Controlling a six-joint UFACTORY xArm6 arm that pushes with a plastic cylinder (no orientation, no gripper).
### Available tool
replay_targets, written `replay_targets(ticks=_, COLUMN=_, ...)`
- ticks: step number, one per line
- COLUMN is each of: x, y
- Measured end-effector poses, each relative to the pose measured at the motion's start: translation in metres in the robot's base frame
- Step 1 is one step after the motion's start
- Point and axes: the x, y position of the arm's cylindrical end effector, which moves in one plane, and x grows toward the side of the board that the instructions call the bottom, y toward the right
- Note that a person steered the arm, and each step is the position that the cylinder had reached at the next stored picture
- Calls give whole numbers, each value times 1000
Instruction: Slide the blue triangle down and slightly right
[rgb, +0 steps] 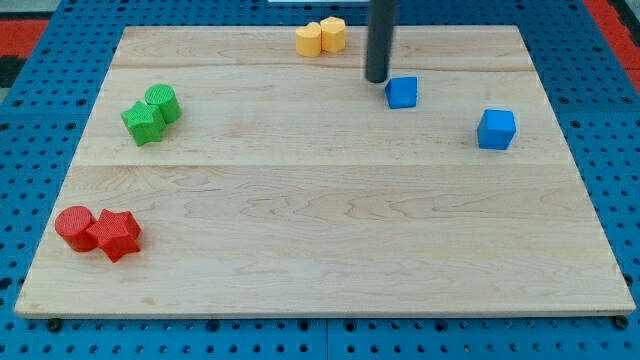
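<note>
Two blue blocks lie on the wooden board (320, 220). The smaller blue block (402, 92), at the view's upper middle right, may be the triangle; its shape is hard to make out. A blue cube (497, 129) lies further to the view's right. My tip (376, 78) rests on the board just left of and slightly above the smaller blue block, very close to it or touching it. The rod rises straight out of the view's top.
Two yellow blocks (320, 37) sit together at the view's top. A green star and a green cylinder (151, 113) lie at the left. A red cylinder and a red star (98, 231) lie at the lower left. A blue pegboard surrounds the board.
</note>
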Motion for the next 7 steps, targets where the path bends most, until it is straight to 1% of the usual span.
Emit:
replay_targets(ticks=2, x=62, y=-5)
replay_targets(ticks=3, x=75, y=-5)
replay_targets(ticks=4, x=48, y=-44)
replay_targets(ticks=5, x=24, y=-6)
replay_targets(ticks=6, x=44, y=36)
replay_targets(ticks=7, x=61, y=22)
